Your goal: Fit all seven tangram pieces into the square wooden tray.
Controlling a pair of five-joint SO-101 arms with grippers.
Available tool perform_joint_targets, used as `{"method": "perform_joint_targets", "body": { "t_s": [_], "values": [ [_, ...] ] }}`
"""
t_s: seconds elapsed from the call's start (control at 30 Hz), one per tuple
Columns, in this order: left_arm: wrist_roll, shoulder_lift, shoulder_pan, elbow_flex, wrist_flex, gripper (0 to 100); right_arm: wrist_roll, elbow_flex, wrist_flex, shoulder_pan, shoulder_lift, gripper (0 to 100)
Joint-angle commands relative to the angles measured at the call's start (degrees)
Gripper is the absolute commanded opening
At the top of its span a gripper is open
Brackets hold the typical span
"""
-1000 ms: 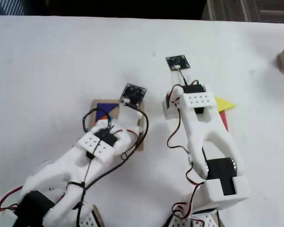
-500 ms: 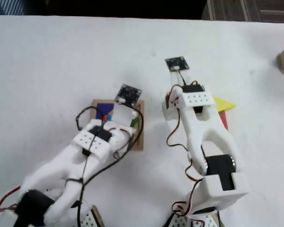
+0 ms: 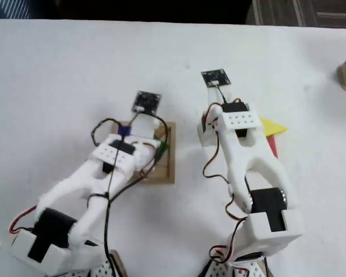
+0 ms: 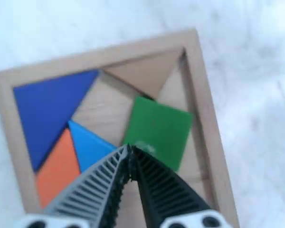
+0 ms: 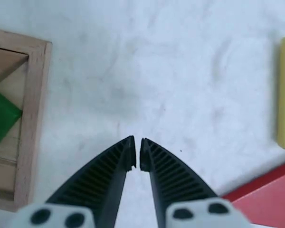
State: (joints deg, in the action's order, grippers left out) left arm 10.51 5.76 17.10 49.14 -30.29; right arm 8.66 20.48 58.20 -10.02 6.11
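Closed left end effector (image 4: pixel 129 154) meets the edge of the green square piece (image 4: pixel 159 130) lying askew inside the square wooden tray (image 4: pixel 99 51); a hard nudge could jam it against the rim, while the closed right end effector (image 5: pixel 137 154) hovers over the table (image 5: pixel 180 71).

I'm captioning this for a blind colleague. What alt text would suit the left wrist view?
The shut left gripper points at the edge of a green square lying askew in the square wooden tray. Also in the tray: a dark blue triangle, a light blue triangle, an orange piece and a tan triangle.
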Motion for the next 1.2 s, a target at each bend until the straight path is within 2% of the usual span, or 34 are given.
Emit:
{"method": "perform_joint_targets", "body": {
  "t_s": [0.0, 0.3, 0.53, 0.63, 0.77, 1.03, 1.17],
  "values": [
    [0.7, -1.6, -1.0, -3.3, 4.2, 2, -0.4, -2.4, 0.3, 0.5, -0.7, 1.8],
    [0.8, -0.9, -1.4, -3.8, 4.0, 2, -0.4, -2.4, 0.3, 0.6, -0.7, 1.8],
    [0.2, 16.0, 1.5, 7.3, 3.2, 2, -0.4, -2.4, 0.3, 0.5, -0.7, 1.8],
    [-4.0, 21.3, 4.4, 12.0, 2.9, 2, -0.4, -2.4, 0.3, 0.4, -0.7, 1.8],
    [-4.7, 17.4, 4.4, 10.2, 2.6, 2, -0.4, -2.4, 0.3, 0.2, -0.7, 1.8],
    [-4.6, 1.2, 4.0, -1.3, -2.5, 2, -0.4, -2.4, 0.3, 0.3, -0.7, 1.8],
    [-4.5, -0.1, 3.9, -2.6, -2.1, 2, -0.4, -2.4, 0.3, 0.3, -0.7, 1.8]
  ]
}}
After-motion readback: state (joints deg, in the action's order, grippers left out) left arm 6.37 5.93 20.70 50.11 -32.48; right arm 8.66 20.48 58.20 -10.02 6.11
